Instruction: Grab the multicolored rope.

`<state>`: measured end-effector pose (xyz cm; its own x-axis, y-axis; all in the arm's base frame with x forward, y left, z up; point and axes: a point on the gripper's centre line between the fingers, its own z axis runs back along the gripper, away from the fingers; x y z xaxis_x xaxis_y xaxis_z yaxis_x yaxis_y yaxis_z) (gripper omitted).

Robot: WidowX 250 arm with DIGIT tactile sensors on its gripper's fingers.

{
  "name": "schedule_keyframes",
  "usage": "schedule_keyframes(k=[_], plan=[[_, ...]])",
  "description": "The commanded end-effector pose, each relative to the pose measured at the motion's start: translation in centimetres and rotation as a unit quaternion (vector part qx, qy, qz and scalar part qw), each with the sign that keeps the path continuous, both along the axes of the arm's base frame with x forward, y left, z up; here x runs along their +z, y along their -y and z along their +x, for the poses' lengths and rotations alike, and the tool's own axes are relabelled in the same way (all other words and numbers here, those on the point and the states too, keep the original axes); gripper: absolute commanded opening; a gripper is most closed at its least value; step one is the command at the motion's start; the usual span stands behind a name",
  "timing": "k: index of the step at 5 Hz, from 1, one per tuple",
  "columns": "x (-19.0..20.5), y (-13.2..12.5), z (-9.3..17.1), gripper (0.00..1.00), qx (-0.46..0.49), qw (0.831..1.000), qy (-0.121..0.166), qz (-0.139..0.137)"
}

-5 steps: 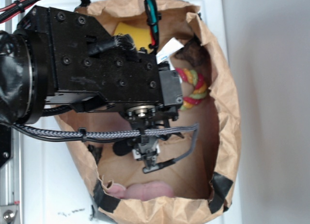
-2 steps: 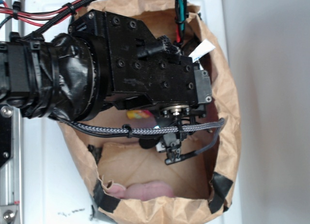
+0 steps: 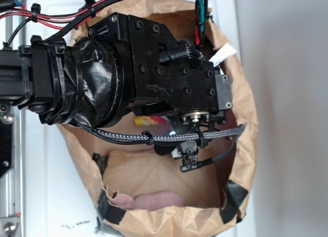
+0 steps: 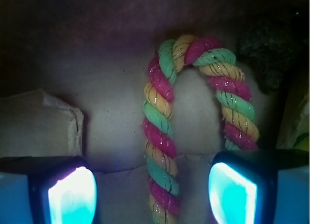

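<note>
The multicolored rope [image 4: 160, 137], twisted in red, yellow and green strands, lies bent in a U on the paper bag's floor in the wrist view. Its left leg runs down between my two glowing fingertips, and its right leg passes behind the right finger [image 4: 232, 195]. My gripper [image 4: 152, 195] is open and straddles that left leg without touching it. In the exterior view the black arm covers nearly all of the rope; only a small coloured bit [image 3: 148, 121] peeks out beneath it.
The brown paper bag [image 3: 243, 119] walls in the whole work area. A pink rounded soft thing [image 3: 154, 201] lies at the bag's near end. A dark lump [image 4: 269, 50] sits just right of the rope's bend, and a paper fold [image 4: 38, 122] rises at left.
The arm has moved right, over the rope, which it now hides in the exterior view along with the yellow sponge.
</note>
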<state>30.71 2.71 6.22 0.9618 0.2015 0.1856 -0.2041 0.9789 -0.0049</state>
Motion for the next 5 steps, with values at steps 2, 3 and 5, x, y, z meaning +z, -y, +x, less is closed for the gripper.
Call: schedule_keyframes(k=[2, 3, 5], plan=[[2.0, -0.2, 1.1, 1.0, -0.007, 0.999, 0.033, 0.002], [1.4, 0.2, 2.2, 1.0, -0.015, 0.998, 0.052, 0.018], [-0.5, 0.0, 3.1, 1.0, -0.017, 0.998, 0.056, 0.011]])
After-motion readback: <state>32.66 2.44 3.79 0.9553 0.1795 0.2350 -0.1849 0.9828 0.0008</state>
